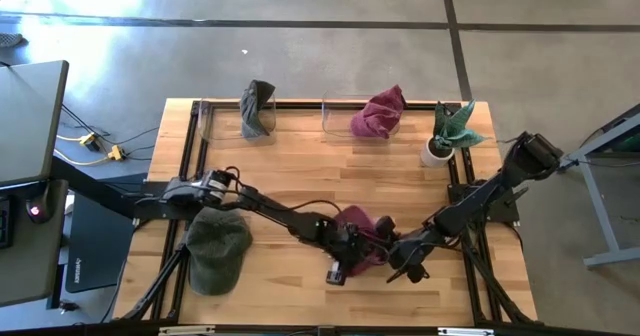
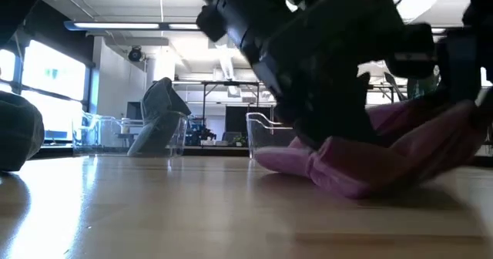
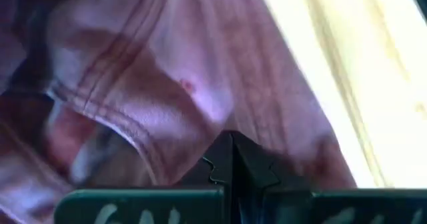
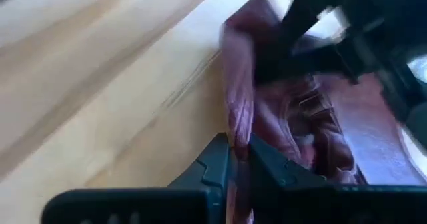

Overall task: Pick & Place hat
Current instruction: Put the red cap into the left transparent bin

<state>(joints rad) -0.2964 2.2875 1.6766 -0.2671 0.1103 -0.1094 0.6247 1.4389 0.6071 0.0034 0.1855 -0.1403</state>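
Maroon hat (image 1: 362, 234) lies crumpled on the wooden table (image 1: 300, 166), near the front edge, centre-right, w/ both grippers on it.

Left gripper (image 1: 345, 248) reaches in from the left side, arm stretched across the table. In the left wrist view its two dark fingers (image 3: 232, 163) are pressed together, tips touching, no gap. Maroon cloth (image 3: 167, 84) fills the view right at the tips, but can't tell if any fabric is caught between them.

Right gripper (image 1: 398, 254) comes in from the right, at the hat's right edge. Right wrist view: the fingers (image 4: 212, 164) are nearly together w/ a thin fold of the hat (image 4: 239, 117) pinched between them — clamped on the fabric edge. The left arm's gripper shows dark and blurred just beyond.

Low view: hat (image 2: 385, 155) is partly lifted, its right side held up off the tabletop, dark gripper bodies on top of it.

Elsewhere: olive-green cap (image 1: 217, 248) at front left, apart from the grippers. Two clear bins at the back, one w/ a grey hat (image 1: 257, 108), one w/ another maroon hat (image 1: 380, 113). Small potted plant (image 1: 445, 131) at back right.
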